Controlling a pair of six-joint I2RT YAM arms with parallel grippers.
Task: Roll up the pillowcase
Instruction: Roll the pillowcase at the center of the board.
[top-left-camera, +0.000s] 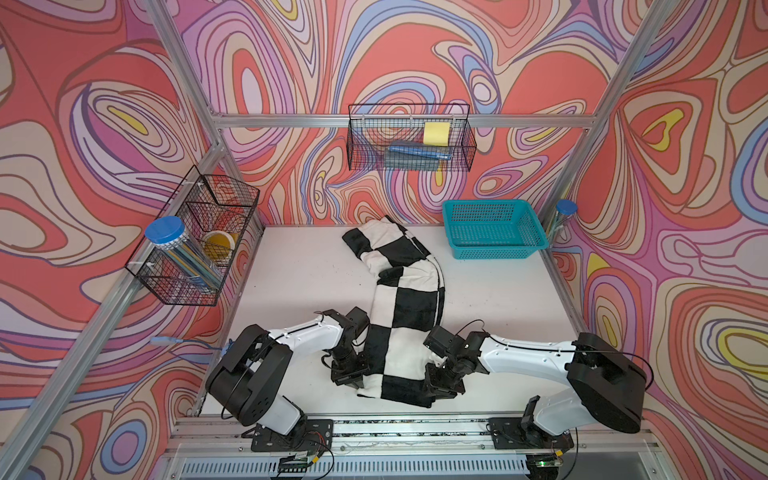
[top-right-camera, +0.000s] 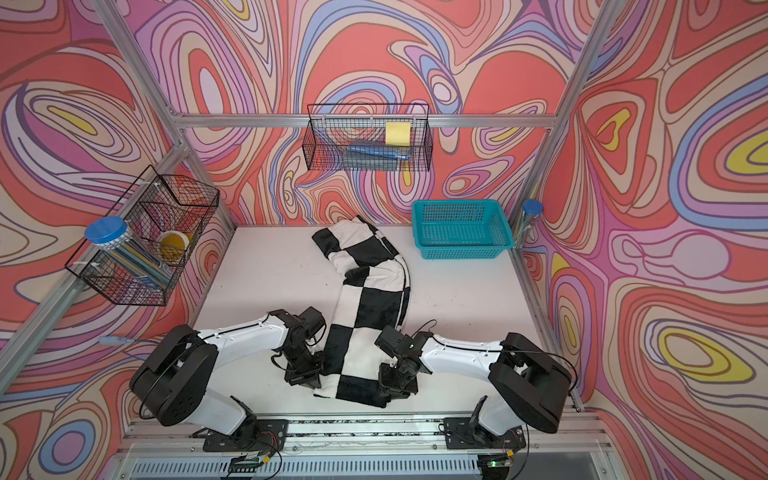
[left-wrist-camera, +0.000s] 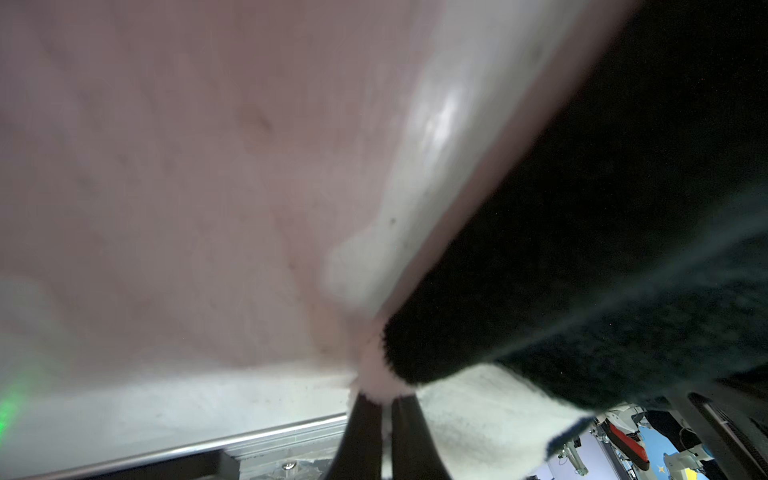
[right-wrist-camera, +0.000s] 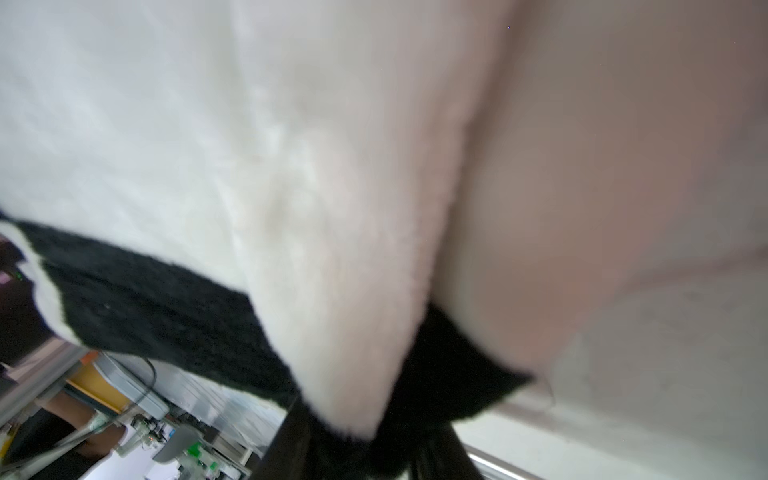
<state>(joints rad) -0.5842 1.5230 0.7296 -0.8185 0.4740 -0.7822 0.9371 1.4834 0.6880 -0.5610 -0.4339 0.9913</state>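
at the near hem, your left gripper (left-wrist-camera: 384, 401) was clamped on a white tuft of the pillowcase (top-left-camera: 399, 316), and your right gripper (right-wrist-camera: 365, 444) looked closed on its black corner, one at each end of that edge, neither arm nearer. from the jaws the cloth lay straight ahead on the table (top-left-camera: 291, 270) — a narrow strip, long axis running away from you, kinking left at its far end, apart from the teal basket (top-left-camera: 498, 251) — so the roll likely goes forward.
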